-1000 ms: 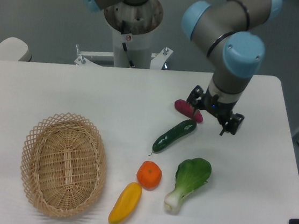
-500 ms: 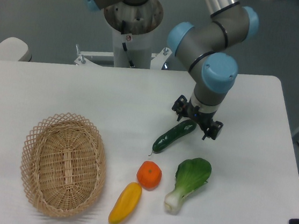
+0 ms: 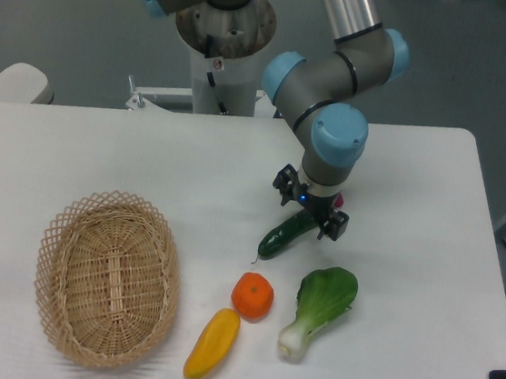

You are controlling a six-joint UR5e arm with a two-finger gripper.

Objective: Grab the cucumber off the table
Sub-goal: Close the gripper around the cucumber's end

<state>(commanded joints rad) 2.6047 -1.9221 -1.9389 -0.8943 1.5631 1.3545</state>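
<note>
The cucumber [image 3: 281,237] is a glossy dark-green cylinder lying diagonally on the white table [image 3: 102,149], a little right of centre. My gripper [image 3: 310,205] hangs directly over its upper right end, fingers pointing down and spread to either side of it. The jaws stand open, and nothing is held. The cucumber's upper end is partly hidden under the gripper.
A small magenta vegetable [image 3: 338,200] peeks out just right of the gripper. An orange [image 3: 253,296], a bok choy [image 3: 316,309] and a yellow vegetable [image 3: 212,343] lie in front of the cucumber. A wicker basket [image 3: 108,277] stands at the front left.
The arm has swung left and come down over the cucumber's upper end. It now hides most of the magenta vegetable. The cucumber has not moved.
</note>
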